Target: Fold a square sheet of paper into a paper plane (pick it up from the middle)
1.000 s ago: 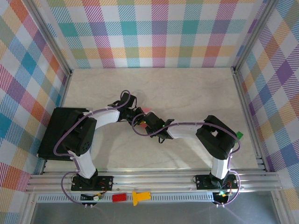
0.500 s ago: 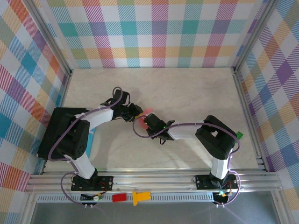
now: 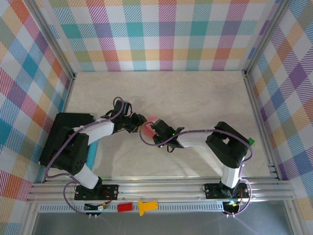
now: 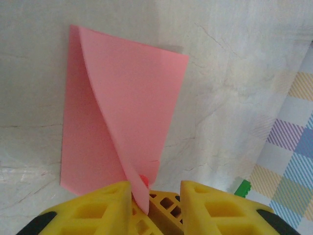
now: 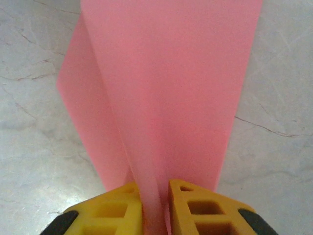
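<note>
The square sheet of paper (image 3: 151,121) is salmon pink and stands folded into a raised V above the table's middle. In the right wrist view the paper (image 5: 171,88) fans out from its fold, and my right gripper (image 5: 155,188) is shut on that fold. From above, the right gripper (image 3: 156,129) sits just right of the sheet and the left gripper (image 3: 138,122) just left of it. In the left wrist view the left gripper (image 4: 156,186) is open. The lower tip of the paper (image 4: 127,98) is held between the right gripper's fingers.
A black box (image 3: 63,139) lies at the table's left edge under the left arm. A small green block (image 3: 251,142) sits by the right rail. A red block (image 3: 124,207) and a yellow piece (image 3: 146,206) rest on the front rail. Plaid walls enclose three sides.
The left gripper has opened and let go of the paper, and its arm has drawn back to the left. The right gripper has stayed shut on the fold, nearly in place.
</note>
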